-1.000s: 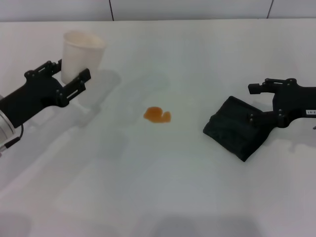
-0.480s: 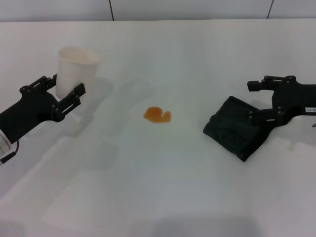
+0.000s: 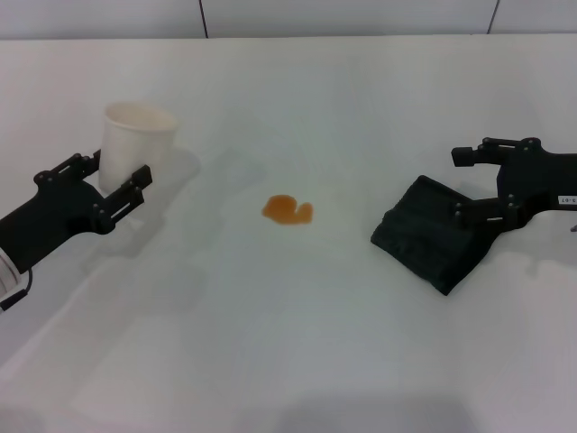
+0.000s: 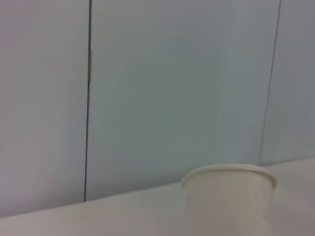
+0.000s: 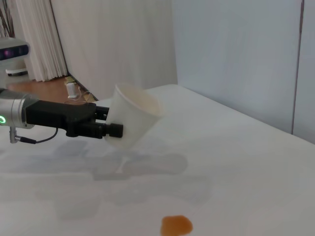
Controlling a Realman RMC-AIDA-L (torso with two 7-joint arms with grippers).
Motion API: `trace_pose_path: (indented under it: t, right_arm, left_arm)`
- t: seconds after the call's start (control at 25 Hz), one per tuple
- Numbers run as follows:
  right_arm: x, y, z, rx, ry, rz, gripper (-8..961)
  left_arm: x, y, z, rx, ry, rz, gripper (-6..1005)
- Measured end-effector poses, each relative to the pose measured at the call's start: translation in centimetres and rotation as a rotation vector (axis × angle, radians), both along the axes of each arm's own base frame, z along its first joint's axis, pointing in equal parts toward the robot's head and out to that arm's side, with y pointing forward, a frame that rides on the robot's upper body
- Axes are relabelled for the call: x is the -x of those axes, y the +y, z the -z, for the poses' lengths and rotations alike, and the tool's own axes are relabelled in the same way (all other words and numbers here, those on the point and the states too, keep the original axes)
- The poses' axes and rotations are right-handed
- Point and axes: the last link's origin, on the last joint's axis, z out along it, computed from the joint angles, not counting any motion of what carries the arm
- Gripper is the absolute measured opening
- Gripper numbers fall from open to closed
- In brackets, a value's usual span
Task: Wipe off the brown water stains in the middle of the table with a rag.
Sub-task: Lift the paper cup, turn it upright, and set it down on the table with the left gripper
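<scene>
The brown water stains (image 3: 288, 210) form one small orange-brown blotch in the middle of the white table (image 3: 297, 343); the blotch also shows in the right wrist view (image 5: 176, 225). The dark rag (image 3: 428, 234) lies folded to the right of it. My right gripper (image 3: 460, 186) is open at the rag's far right edge, with its near finger above the cloth. My left gripper (image 3: 122, 169) is at the left, its fingers either side of the lower part of a white cup (image 3: 137, 140), which is upright and clear of the table. The cup also shows in the left wrist view (image 4: 229, 199) and the right wrist view (image 5: 132, 115).
A wall of pale panels (image 3: 343, 16) runs along the table's far edge. In the right wrist view a curtain (image 5: 37, 42) and a strip of wooden floor (image 5: 49, 88) show beyond the table.
My left gripper has moved down and a little toward me with the white cup, bringing it closer to the table. The right gripper, the rag and the stain have stayed in place.
</scene>
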Motion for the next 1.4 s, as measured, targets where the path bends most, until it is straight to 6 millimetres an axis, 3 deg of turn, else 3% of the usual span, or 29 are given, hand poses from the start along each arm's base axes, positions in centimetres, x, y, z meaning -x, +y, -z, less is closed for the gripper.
trace_pose_path:
  t: [0.52, 1.4]
  right_arm:
    - [0.2, 0.1, 0.0, -0.001, 0.005, -0.006, 856]
    - [0.4, 0.2, 0.0, -0.003, 0.007, -0.008, 856]
  left_arm:
    - [0.4, 0.4, 1.1, 0.023, 0.047, -0.04, 611]
    - [-1.3, 2.1, 3.3, 0.036, 0.127, 0.015, 608]
